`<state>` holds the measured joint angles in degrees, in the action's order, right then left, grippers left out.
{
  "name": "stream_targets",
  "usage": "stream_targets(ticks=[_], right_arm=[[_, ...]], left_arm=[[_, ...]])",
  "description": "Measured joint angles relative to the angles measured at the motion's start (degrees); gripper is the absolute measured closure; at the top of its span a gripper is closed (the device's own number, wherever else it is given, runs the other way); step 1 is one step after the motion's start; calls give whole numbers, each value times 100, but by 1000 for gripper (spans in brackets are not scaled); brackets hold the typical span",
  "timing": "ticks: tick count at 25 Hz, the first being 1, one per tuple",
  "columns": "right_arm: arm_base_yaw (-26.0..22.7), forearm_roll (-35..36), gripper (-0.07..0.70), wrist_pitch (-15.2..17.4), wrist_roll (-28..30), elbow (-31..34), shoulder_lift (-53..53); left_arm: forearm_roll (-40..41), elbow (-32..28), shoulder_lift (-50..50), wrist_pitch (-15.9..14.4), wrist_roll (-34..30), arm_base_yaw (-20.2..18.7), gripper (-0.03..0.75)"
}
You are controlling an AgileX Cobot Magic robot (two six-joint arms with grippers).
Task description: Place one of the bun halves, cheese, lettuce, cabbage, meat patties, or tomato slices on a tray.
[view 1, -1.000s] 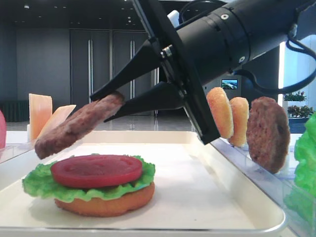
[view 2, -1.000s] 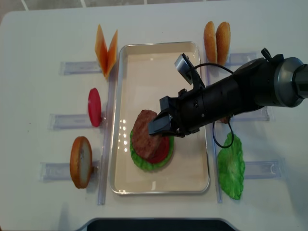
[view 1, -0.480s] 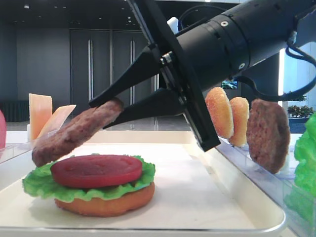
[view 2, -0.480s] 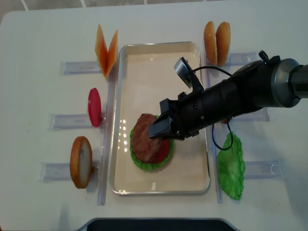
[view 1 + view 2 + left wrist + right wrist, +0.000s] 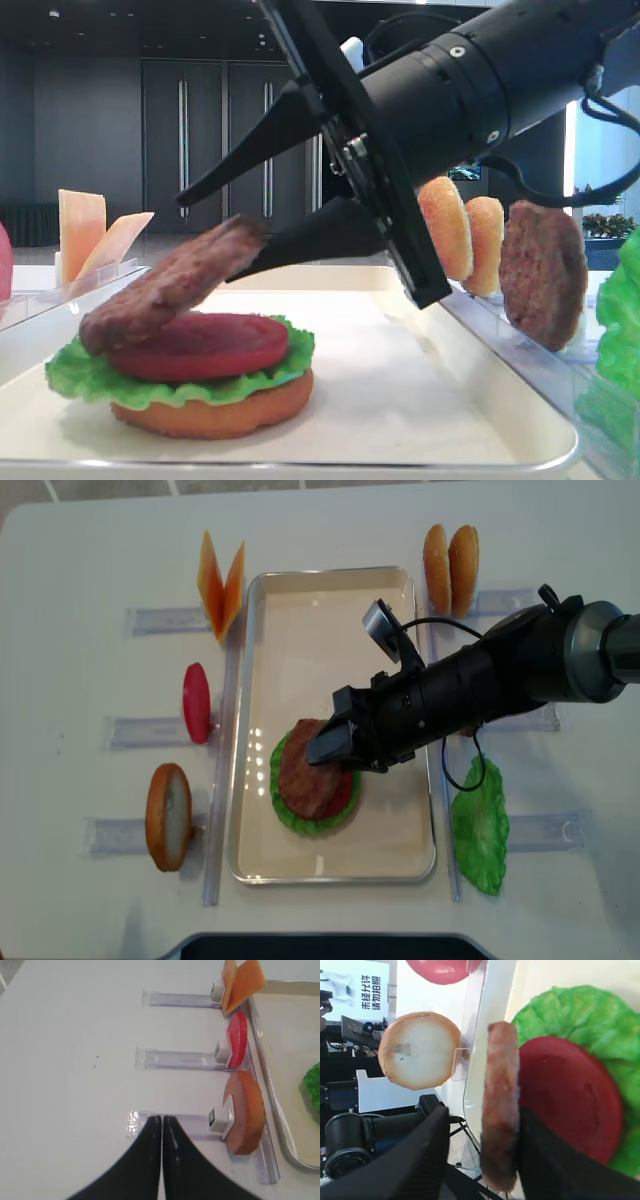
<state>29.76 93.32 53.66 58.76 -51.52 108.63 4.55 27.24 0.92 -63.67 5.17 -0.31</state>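
A cream tray (image 5: 330, 573) holds a stack: bun half (image 5: 210, 415), lettuce (image 5: 80, 370), tomato slice (image 5: 225, 345). A brown meat patty (image 5: 170, 285) lies tilted on the tomato, its raised end against the lower finger. My right gripper (image 5: 210, 238) stands open just above the stack (image 5: 320, 752). In the right wrist view the patty (image 5: 500, 1105) is edge-on, with a clear gap to one finger (image 5: 415, 1160). My left gripper (image 5: 161, 1121) is shut and empty over the table beside a racked bun half (image 5: 245, 1120).
Clear racks flank the tray. Left side: cheese slices (image 5: 220, 580), a tomato slice (image 5: 196, 702), a bun half (image 5: 168, 816). Right side: two bun halves (image 5: 450, 555), a darker patty (image 5: 543, 270), a lettuce leaf (image 5: 480, 825). The right arm spans the tray's right rim.
The right gripper's jaws have parted and the patty has dropped lower, now lying on the tomato slice. The left gripper has not moved.
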Motion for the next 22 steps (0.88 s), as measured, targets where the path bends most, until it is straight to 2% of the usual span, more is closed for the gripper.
stream_targets(ticks=[4, 10, 17, 22], right_arm=[[-69, -122, 229, -45, 0, 0, -8], [-299, -726, 174, -488, -97, 0, -471], [-481, -2040, 169, -1066, -835, 0, -1282], [-723, -3131, 167, -1149, -1490, 0, -2031]], left_arm=[[0, 0, 0, 0, 0, 0, 715], [0, 0, 0, 0, 0, 0, 715], [0, 0, 0, 0, 0, 0, 715], [0, 0, 0, 0, 0, 0, 715]])
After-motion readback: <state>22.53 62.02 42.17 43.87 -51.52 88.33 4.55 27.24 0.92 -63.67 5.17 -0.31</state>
